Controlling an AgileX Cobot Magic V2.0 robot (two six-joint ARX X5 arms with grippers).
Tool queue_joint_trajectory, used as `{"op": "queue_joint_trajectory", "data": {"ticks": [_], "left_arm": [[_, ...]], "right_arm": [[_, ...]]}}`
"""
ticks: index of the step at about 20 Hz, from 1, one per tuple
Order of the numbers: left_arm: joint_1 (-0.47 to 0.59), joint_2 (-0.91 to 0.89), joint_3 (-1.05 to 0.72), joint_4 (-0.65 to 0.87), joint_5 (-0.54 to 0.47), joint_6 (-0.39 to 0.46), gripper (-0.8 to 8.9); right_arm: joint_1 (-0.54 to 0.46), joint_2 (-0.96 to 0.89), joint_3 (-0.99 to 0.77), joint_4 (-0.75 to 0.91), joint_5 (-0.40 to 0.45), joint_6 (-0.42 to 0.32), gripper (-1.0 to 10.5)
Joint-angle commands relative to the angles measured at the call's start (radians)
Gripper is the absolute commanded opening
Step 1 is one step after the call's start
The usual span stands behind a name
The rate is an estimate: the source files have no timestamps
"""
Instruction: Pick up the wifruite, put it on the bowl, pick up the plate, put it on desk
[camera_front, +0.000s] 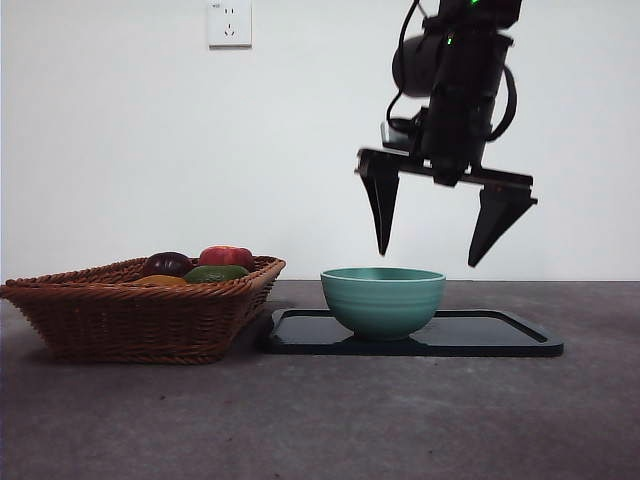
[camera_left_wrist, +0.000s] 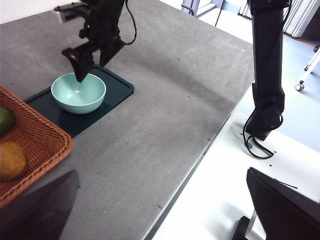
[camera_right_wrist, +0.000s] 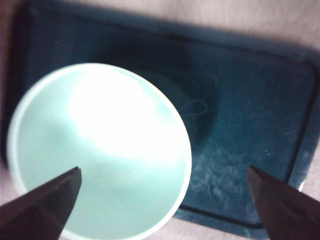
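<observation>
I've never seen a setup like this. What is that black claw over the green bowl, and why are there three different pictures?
It is a two-armed robot at a table. The claw is the right gripper, jaws open and holding nothing, hanging above the bowl. The bowl is empty and stands on a black tray on the desk.

The level picture comes from a low camera at the table's height. The other two come from cameras on each arm's wrist: the right one looks straight down into the bowl; the left one looks across the table from farther off, its own left gripper open and empty.

Beside the tray, a wicker basket holds fruit, including the green wifruite.
</observation>
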Motion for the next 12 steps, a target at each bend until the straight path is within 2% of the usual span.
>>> {"op": "queue_joint_trajectory", "data": {"ticks": [1, 3, 8, 12], "left_arm": [[-0.007, 0.003, 0.011, 0.005, 0.003, 0.005, 6.26], [-0.007, 0.003, 0.010, 0.005, 0.003, 0.005, 6.26], [-0.007, 0.003, 0.011, 0.005, 0.003, 0.005, 6.26], [-0.007, 0.003, 0.011, 0.005, 0.003, 0.005, 6.26]], "right_arm": [[-0.001, 0.046, 0.023, 0.001, 0.005, -0.010, 5.1], [-0.004, 0.068, 0.023, 0.003, 0.003, -0.011, 4.6], [-0.018, 0.101, 0.022, 0.013, -0.007, -0.012, 2.0], [-0.023, 0.103, 0.022, 0.016, -0.029, -0.023, 0.6]]}}
